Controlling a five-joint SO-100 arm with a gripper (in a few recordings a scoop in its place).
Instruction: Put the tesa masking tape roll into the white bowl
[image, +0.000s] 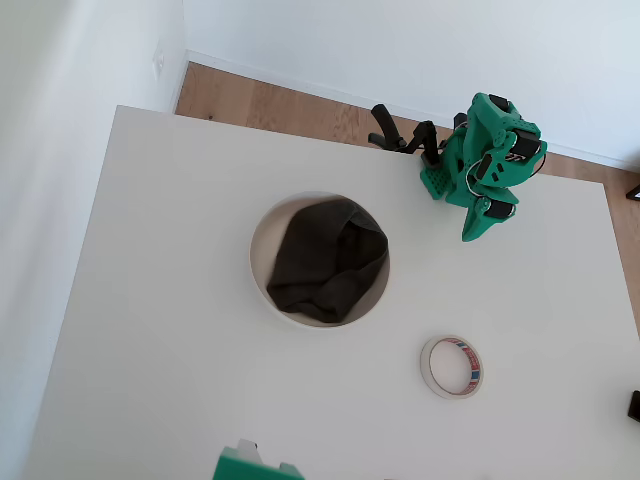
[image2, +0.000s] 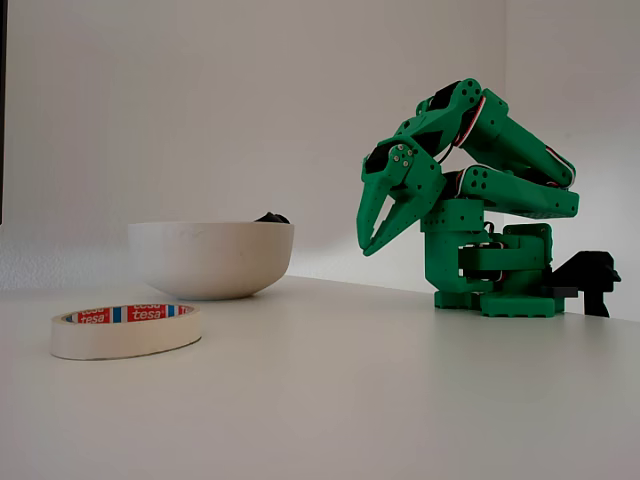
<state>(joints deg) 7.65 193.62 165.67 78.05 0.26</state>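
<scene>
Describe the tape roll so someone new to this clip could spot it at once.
On the white table, find the big white bowl holding dark cloth. In the overhead view the tape roll lies flat to its lower right, apart from it. It is a small cream ring with red and blue print inside.

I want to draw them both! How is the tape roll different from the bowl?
The tesa masking tape roll is much smaller than the white bowl. The tape lies low and flat on the table; the bowl stands taller, as the fixed view shows. The tape's open middle shows bare table and its inner core has red and blue print, while the bowl holds a dark cloth. Both are round and whitish.
</scene>
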